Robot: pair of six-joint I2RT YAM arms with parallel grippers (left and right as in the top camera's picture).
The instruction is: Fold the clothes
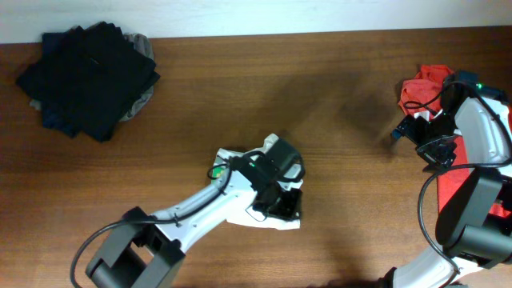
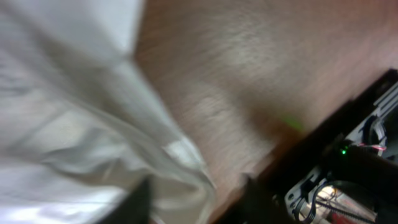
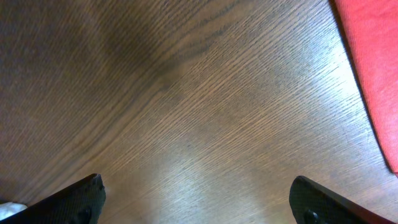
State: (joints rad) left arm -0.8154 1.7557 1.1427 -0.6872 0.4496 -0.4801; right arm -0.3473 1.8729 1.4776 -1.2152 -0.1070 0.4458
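White T-shirt (image 2: 62, 124) bunched on the counter (image 2: 249, 62) between the left jaws, whether gripped cannot be told; right jaws wide open above the counter, red cloth (image 3: 373, 62) near them.

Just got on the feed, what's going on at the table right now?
The left gripper is over the white T-shirt at the front middle of the table, its fingers on either side of a bunched fold; whether they grip it yet cannot be told. The right gripper hangs open over bare wood beside the red T-shirt, holding nothing. A pile of dark clothes sits at the far left.
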